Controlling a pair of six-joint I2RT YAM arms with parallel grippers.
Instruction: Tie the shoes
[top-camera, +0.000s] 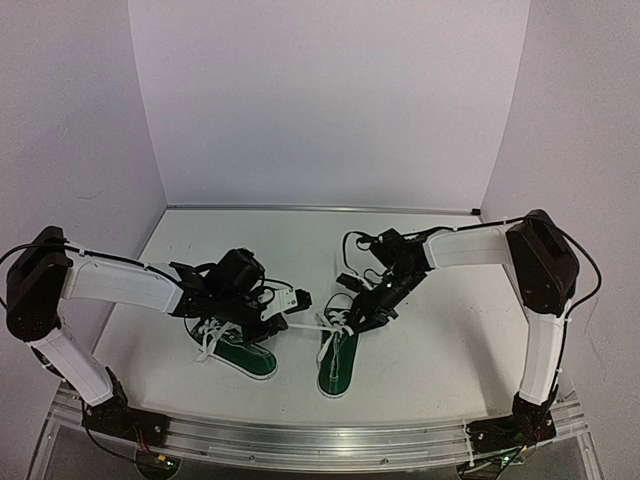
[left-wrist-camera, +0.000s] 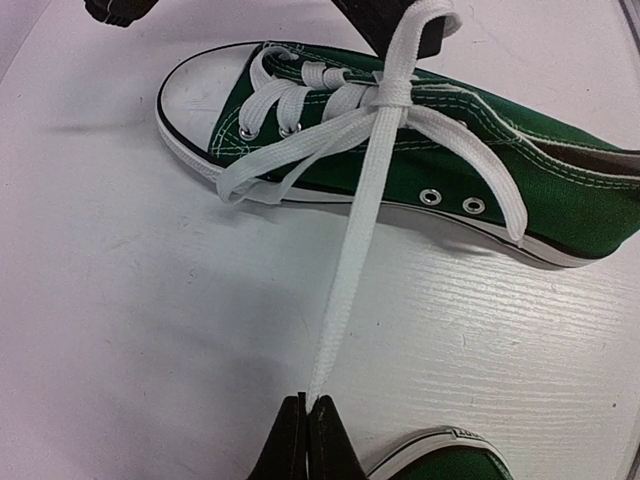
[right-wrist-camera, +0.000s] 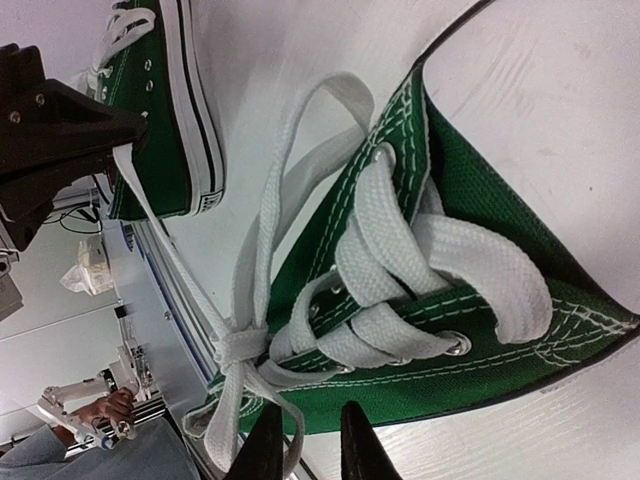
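Two black fingertips of the left gripper (left-wrist-camera: 307, 410) are pressed together on the end of a white lace (left-wrist-camera: 350, 260). From that pinch the lace runs taut across the bare table (left-wrist-camera: 120, 300) up to a knot (left-wrist-camera: 392, 95) at the throat of the right-hand shoe (left-wrist-camera: 520, 200). That shoe lies near the middle of the table with its heel toward the arms. The right gripper (right-wrist-camera: 311, 408) hovers just over the same shoe's lacing. Its tips stand narrowly apart and a strand passes beside one finger, but I cannot tell whether anything is pinched there (the left wrist view shows a strand rising from the knot toward it, nothing more). A loop of lace spills from the knot toward the toe cap, and a loose tail drapes over the shoe's side. The left-hand shoe (top-camera: 250, 355) sits just beside, under the left arm, with its laces seemingly tied. My judgement is that the step in hand is cinching the knot on the right-hand shoe, roughly halfway through the task. The next move calls for a steady outward pull with the shoe kept from sliding, and gentle enough that the loop is not drawn out through the knot
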